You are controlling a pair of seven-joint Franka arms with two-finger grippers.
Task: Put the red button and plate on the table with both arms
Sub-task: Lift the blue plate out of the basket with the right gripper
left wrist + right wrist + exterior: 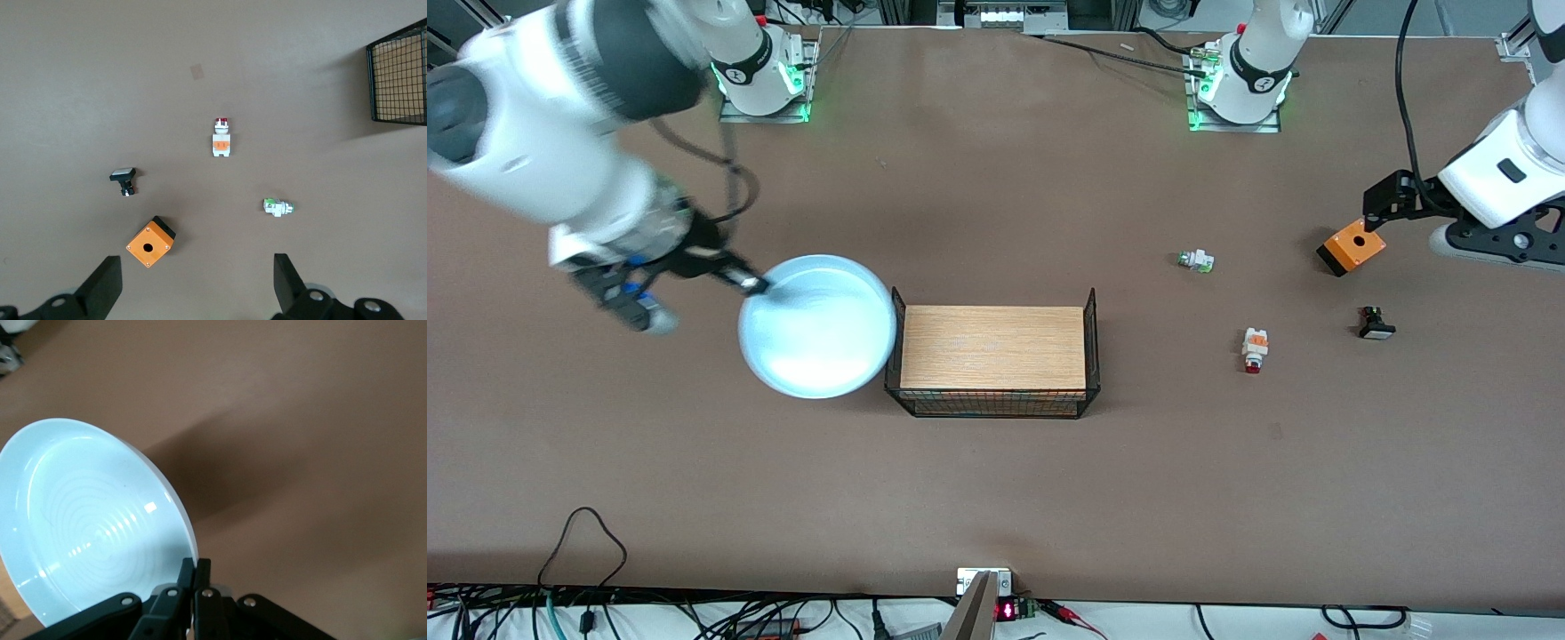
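The pale blue plate is held by its rim in my right gripper, beside the rack toward the right arm's end of the table. In the right wrist view the plate is tilted and casts a shadow on the table, and the right gripper is shut on its rim. The red button lies on the table toward the left arm's end and also shows in the left wrist view. My left gripper is open and empty over the table by an orange box, and shows wide open in its own view.
A wood-topped black wire rack stands mid-table. An orange box with a hole, a white part with green tip and a black part with white cap lie around the red button. Cables run along the table's near edge.
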